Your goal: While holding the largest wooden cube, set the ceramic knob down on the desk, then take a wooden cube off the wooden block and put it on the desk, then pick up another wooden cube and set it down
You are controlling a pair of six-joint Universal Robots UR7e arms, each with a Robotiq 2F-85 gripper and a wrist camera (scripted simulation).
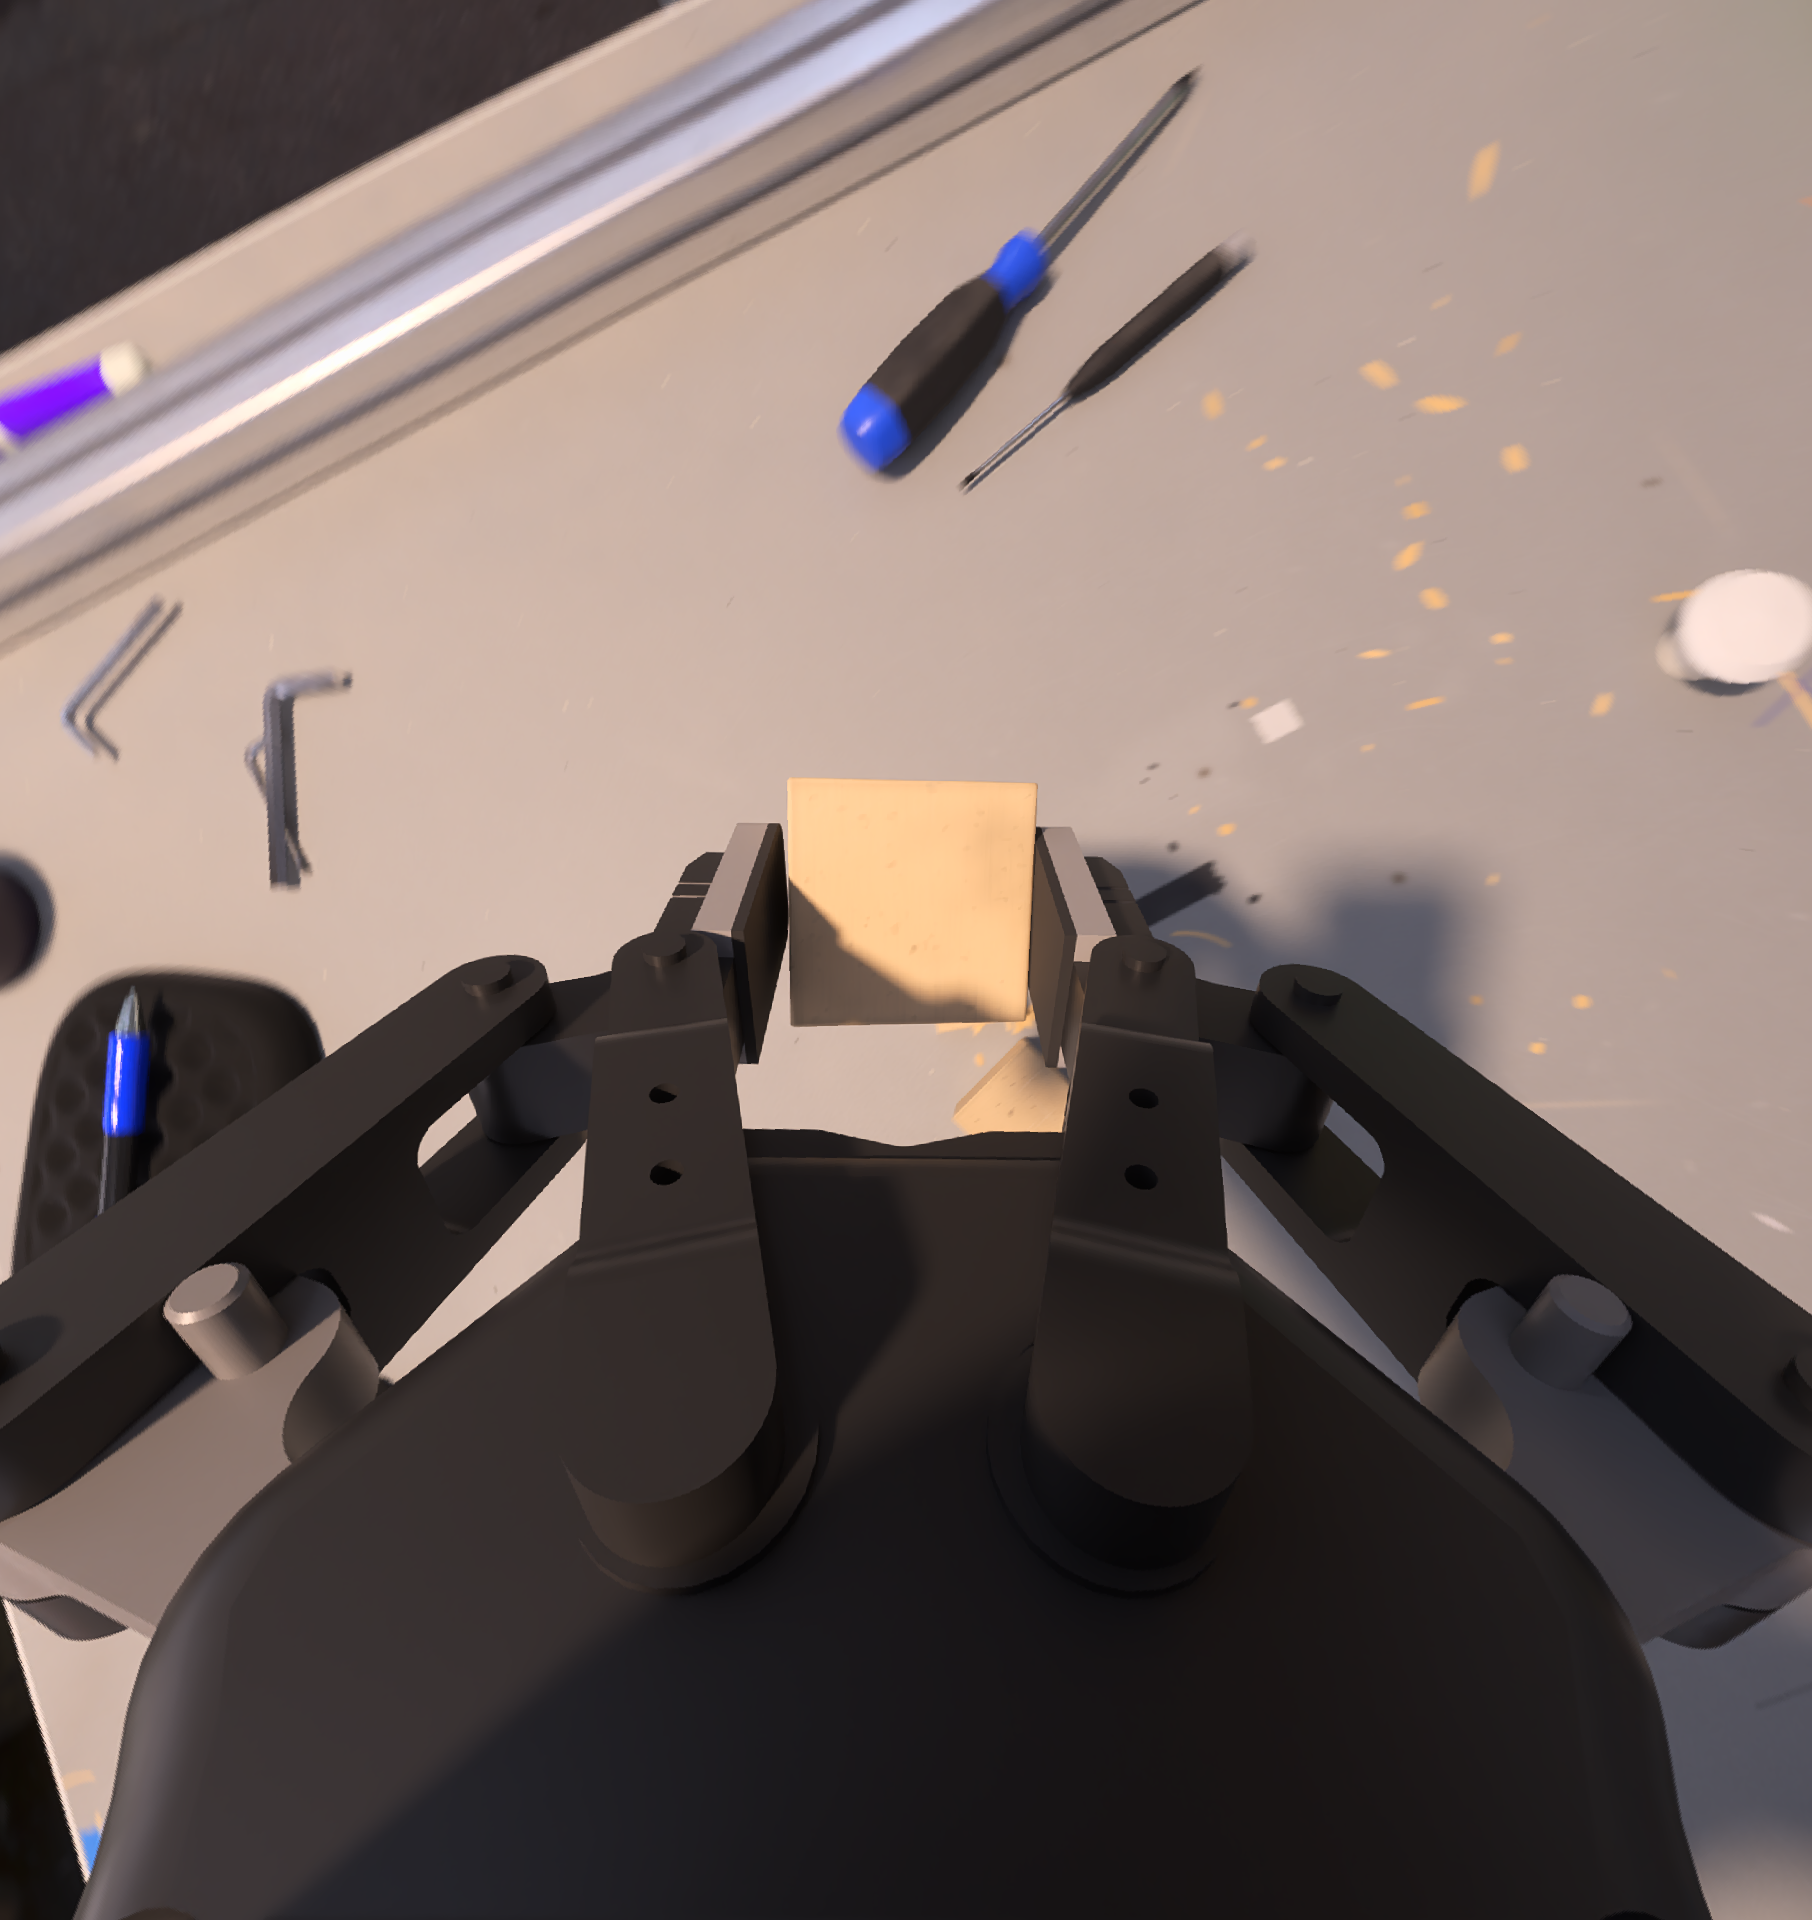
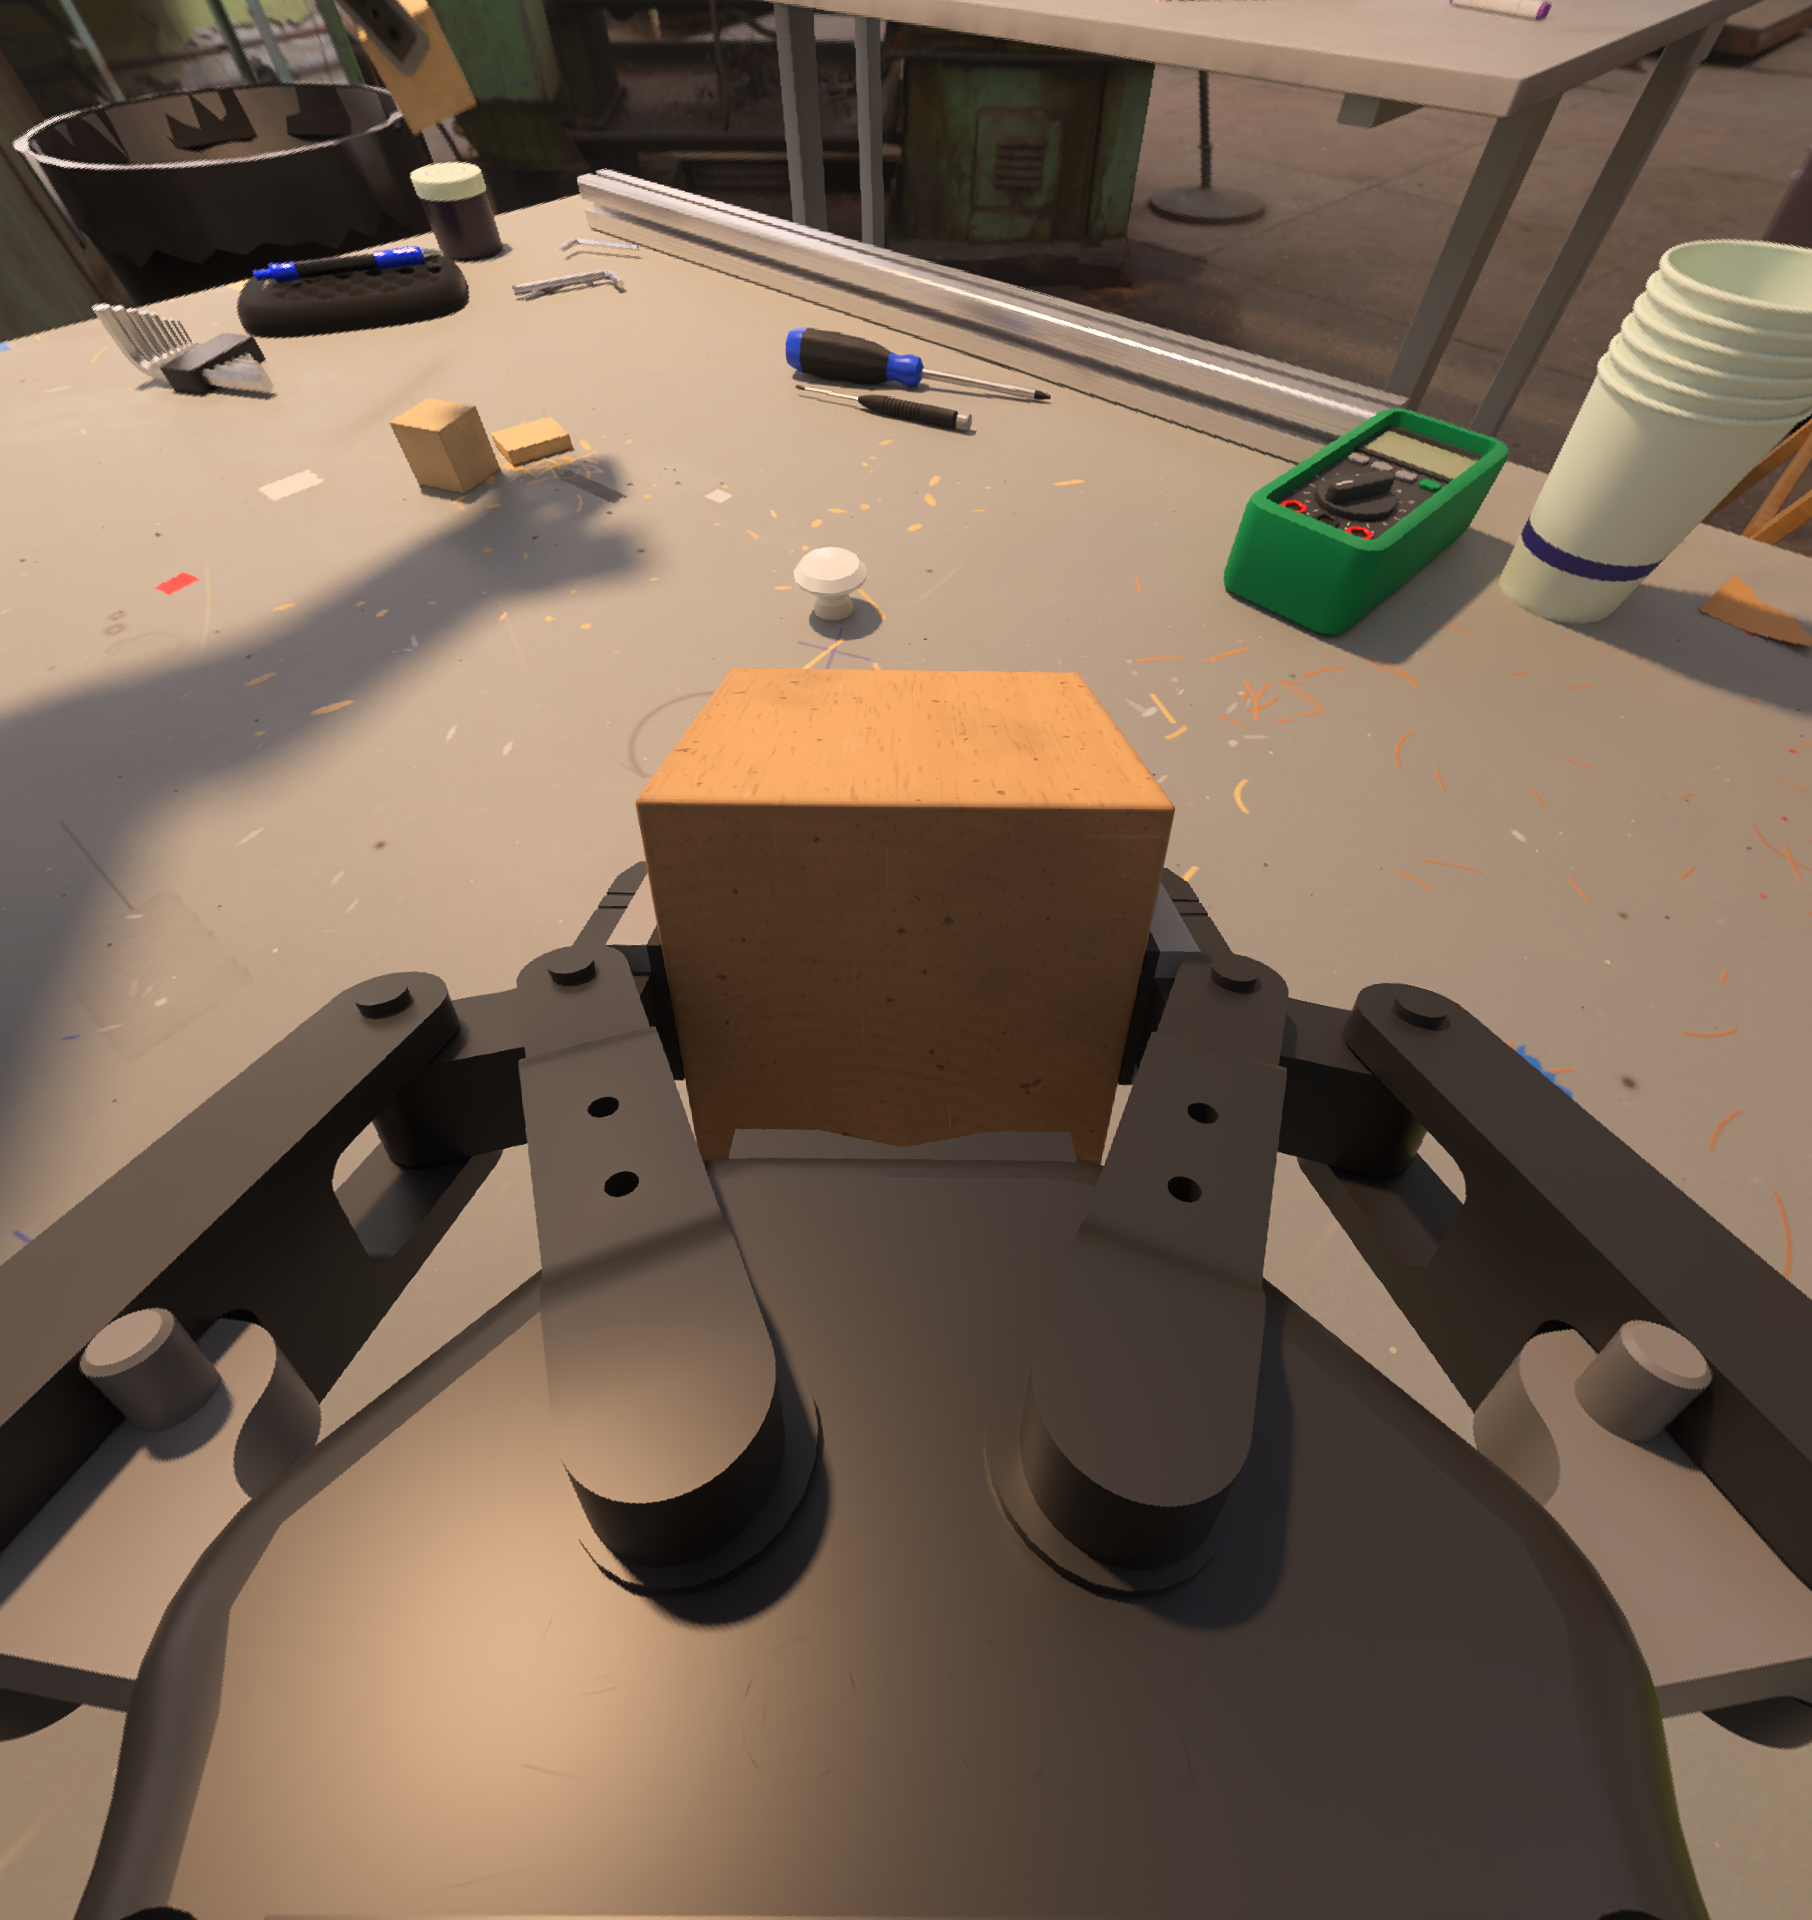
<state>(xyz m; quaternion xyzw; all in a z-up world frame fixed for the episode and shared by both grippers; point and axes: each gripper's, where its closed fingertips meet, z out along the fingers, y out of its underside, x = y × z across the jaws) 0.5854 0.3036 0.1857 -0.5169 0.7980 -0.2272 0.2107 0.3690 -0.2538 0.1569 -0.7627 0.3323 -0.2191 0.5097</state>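
Note:
My left gripper [image 1: 910, 888] is shut on a small pale wooden cube [image 1: 910, 904] and holds it above the desk. A bit of pale wood [image 1: 1016, 1096] shows below it, mostly hidden by my fingers. The white ceramic knob [image 1: 1749, 627] stands on the desk at the right. My right gripper [image 2: 902, 899] is shut on the largest wooden cube [image 2: 902, 935] above the desk. In the right wrist view the knob [image 2: 830, 582] stands just beyond that cube. Farther left, a mid-sized wooden cube [image 2: 443, 442] sits on the desk beside a flat wooden block [image 2: 531, 438]. The left gripper [image 2: 403, 42] hangs high with its cube.
A blue-handled screwdriver [image 2: 855, 356] and a thin black one [image 2: 907, 408] lie near an aluminium rail [image 2: 985, 301]. A green multimeter [image 2: 1359, 520] and stacked paper cups [image 2: 1691, 416] stand at the right. A black tray with a pen [image 2: 351, 291], hex keys [image 1: 284, 779], a jar [image 2: 455, 208] and a bin [image 2: 206, 177] are at the left.

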